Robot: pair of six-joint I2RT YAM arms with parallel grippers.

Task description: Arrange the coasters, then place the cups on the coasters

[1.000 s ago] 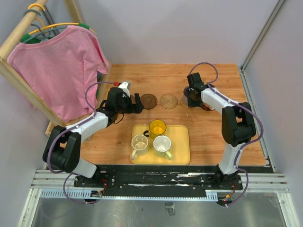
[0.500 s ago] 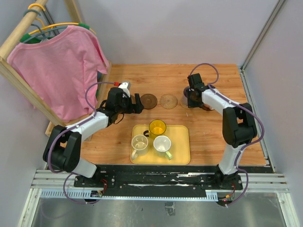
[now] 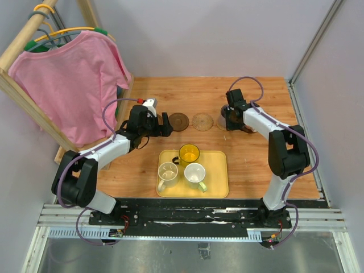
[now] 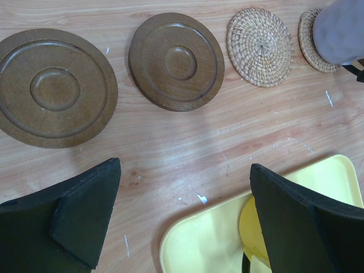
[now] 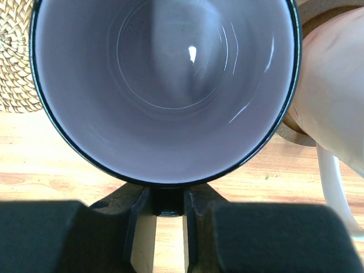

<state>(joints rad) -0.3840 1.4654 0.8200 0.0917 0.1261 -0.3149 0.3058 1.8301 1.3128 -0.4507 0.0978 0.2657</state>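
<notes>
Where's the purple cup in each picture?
Top external: purple cup in the right gripper, right of middle.
Left wrist: top right corner.
Right wrist: fills the picture.
Landmark: a tan woven coaster just left of it in all three.
</notes>
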